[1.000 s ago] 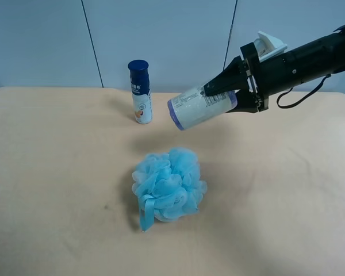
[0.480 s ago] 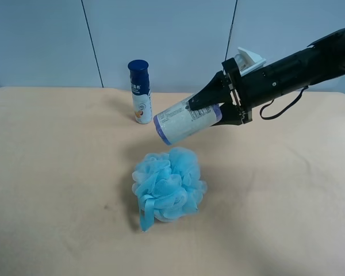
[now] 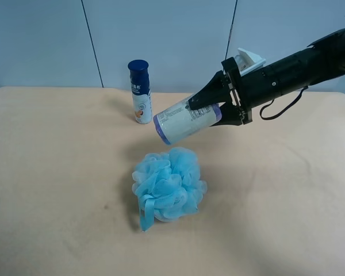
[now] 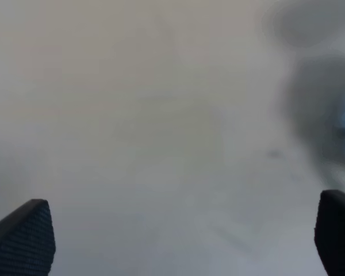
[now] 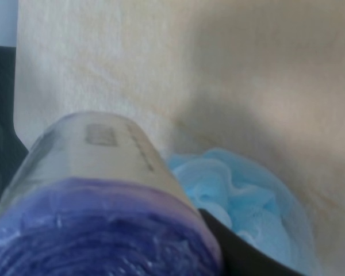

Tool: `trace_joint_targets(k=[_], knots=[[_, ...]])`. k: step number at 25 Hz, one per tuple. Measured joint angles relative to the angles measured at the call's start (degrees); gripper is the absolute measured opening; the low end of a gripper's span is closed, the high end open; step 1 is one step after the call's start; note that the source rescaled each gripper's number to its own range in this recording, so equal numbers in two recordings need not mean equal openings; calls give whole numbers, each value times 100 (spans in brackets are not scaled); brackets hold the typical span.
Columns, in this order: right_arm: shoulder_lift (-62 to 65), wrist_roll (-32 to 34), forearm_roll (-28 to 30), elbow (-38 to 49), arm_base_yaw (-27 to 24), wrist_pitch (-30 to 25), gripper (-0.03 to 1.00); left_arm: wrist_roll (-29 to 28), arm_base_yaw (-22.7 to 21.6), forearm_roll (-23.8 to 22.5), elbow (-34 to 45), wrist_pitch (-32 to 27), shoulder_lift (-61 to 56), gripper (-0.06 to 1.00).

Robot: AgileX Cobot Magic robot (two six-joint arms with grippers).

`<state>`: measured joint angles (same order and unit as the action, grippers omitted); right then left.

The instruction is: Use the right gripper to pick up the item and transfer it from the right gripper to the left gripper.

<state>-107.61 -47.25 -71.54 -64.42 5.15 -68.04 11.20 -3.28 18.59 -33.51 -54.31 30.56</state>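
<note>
The item [image 3: 187, 119], a stout white container with purple-blue ends and printed text, hangs tilted in the air above the table, just beyond the sponge. My right gripper [image 3: 210, 112], on the black arm with a white bracket at the exterior high view's right, is shut on it. In the right wrist view the item [image 5: 103, 190] fills the near field, with a black finger [image 5: 241, 253] beside it. My left gripper [image 4: 178, 241] is open and empty over a blurred surface. It is out of the exterior high view.
A fluffy light-blue bath sponge [image 3: 168, 185] lies mid-table and shows in the right wrist view [image 5: 247, 195]. A slim dark-blue-capped bottle [image 3: 140, 92] stands upright at the back. The beige table [image 3: 57, 172] ends at a blue wall.
Between the two earlier frames the right arm moved left and down with the item, closer to the bottle and sponge. Since the later one it has held still.
</note>
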Motion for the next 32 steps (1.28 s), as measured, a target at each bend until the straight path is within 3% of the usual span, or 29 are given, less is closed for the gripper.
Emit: trace_joint_targets(k=[9, 15, 20, 27, 32], knots=[[0, 12, -11, 0, 0, 0, 1, 2450, 0, 2830, -42, 249, 1747, 74], [0, 12, -34, 0, 0, 0, 1, 4019, 0, 4335, -47, -22, 3101, 74], [0, 12, -43, 0, 0, 0, 1, 5040, 0, 5080, -47, -280, 4310, 74], [0, -12, -45, 0, 0, 0, 1, 5943, 0, 6229, -51, -584, 5699, 74], [0, -12, -98, 0, 0, 0, 1, 6492, 0, 6742, -140, -1108, 6224, 74]])
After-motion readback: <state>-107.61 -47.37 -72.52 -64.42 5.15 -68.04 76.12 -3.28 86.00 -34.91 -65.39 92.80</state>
